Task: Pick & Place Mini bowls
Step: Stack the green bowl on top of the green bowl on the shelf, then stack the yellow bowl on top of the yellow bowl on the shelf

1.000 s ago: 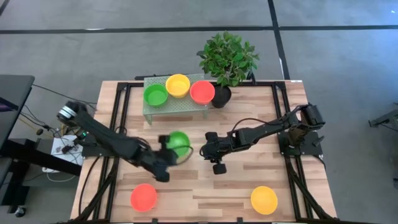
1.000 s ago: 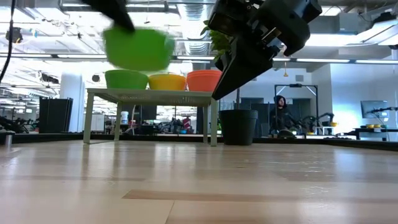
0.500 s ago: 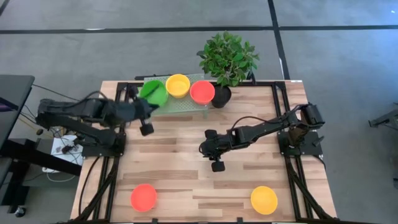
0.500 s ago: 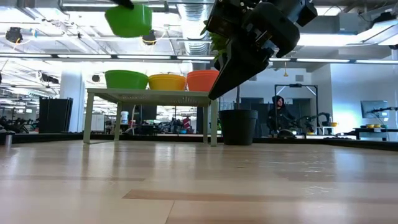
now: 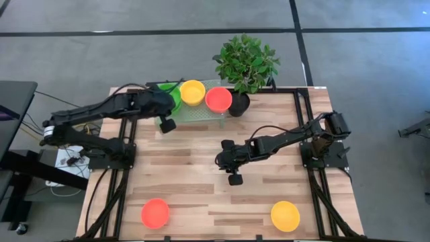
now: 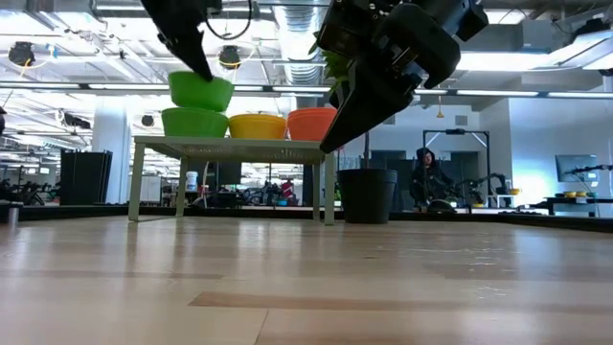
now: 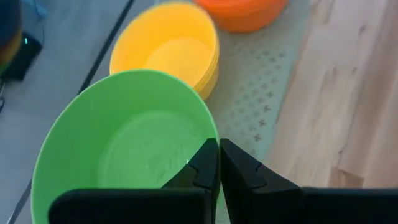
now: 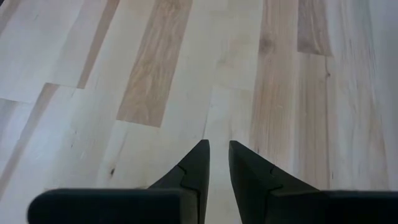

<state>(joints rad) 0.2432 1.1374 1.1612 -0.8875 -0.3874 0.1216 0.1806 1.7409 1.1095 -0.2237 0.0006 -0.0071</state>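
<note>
My left gripper point(image 5: 172, 103) is shut on a green mini bowl point(image 6: 201, 91) over the far-left end of a small pale stand point(image 6: 230, 146). The bowl hangs directly over another green bowl point(image 6: 194, 122) on that stand; whether the two touch, I cannot tell. A yellow bowl point(image 5: 192, 92) and a red-orange bowl point(image 5: 218, 99) sit on the stand beside it. On the table rest a red-orange bowl point(image 5: 155, 213) near left and a yellow bowl point(image 5: 285, 216) near right. My right gripper point(image 8: 217, 148) hangs over bare wood at mid-table, its fingers a narrow gap apart, with nothing between them. My left gripper pinches the green bowl's rim point(image 7: 213, 135) between its two fingers, one finger point(image 7: 204, 163) inside the bowl and the other outside its wall. The fingers slant down from the table's left side. The bowl hangs open side up, roughly level, above the stand.
A leafy plant point(image 5: 246, 62) in a black pot point(image 5: 238, 105) stands at the stand's right end, close to the red-orange bowl. The wooden table point(image 5: 269, 202) has black frame rails along its left and right edges.
My left gripper has carried the green bowl from mid-table up and toward the far-left, swung it high over the stand, then lowered it over the green bowl there. It has stayed shut on the bowl. My right arm has kept still.
</note>
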